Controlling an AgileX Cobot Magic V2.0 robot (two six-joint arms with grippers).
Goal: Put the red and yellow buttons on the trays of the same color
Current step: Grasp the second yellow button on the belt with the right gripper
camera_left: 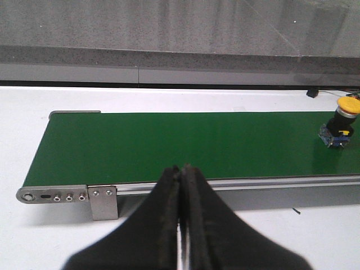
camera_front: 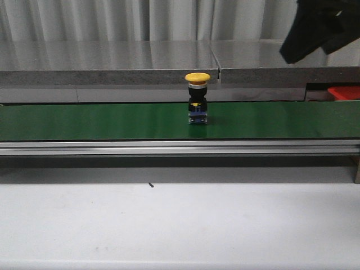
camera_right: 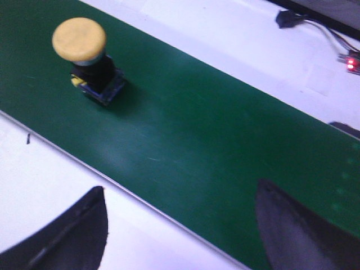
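Front view: red tray (camera_front: 344,92) (partly seen) shows nothing inside.

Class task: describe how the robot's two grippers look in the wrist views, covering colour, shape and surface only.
Left gripper: matte black fingers that broaden from narrow tips into a wide wedge. Right gripper: two dark, curved fingers, blurred at the frame's edge. No markings or cables show on either.

Pale corrugated wall (camera_front: 112,19) behind grey ledge (camera_front: 107,62).
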